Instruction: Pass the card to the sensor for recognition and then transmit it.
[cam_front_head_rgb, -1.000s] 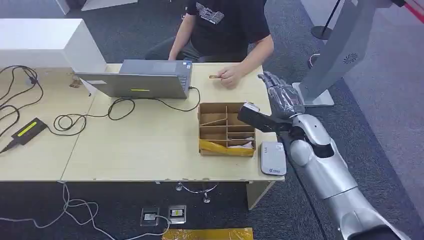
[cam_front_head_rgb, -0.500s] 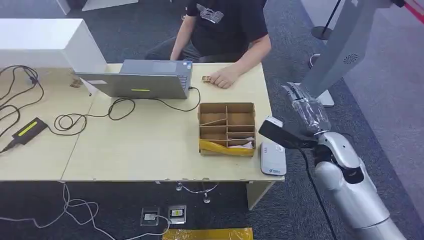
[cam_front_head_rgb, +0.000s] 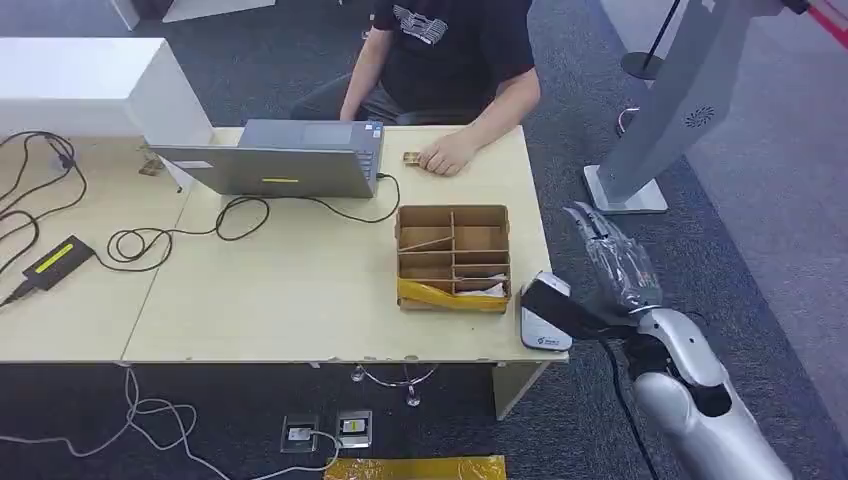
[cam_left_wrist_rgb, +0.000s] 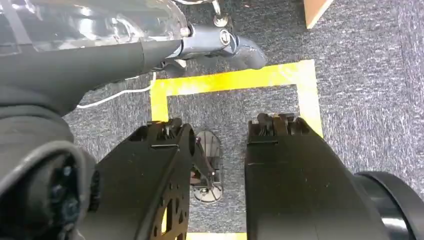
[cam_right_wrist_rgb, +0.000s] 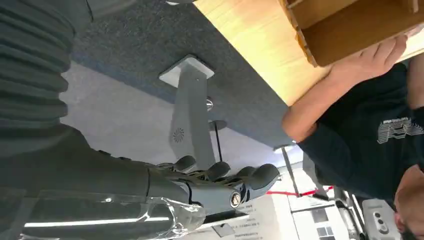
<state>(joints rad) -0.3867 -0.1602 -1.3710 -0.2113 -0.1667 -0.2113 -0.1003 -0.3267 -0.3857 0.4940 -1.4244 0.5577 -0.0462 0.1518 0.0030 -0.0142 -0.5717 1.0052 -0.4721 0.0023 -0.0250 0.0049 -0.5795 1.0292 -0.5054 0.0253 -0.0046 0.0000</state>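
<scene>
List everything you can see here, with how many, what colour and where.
table: one, light wood, centre
laptop: one, grey, far side of the table
divided box: one, brown cardboard with yellow tape on its front, right part of the table
sensor: one, white, near right corner of the table
small device: one, black with a green strip, left part of the table
cables: several, black, left part of the table
card: one, brownish, under the person's hand
person: one, black shirt, seated behind the table
right hand: one, dark, fingers apart, right of the table
</scene>
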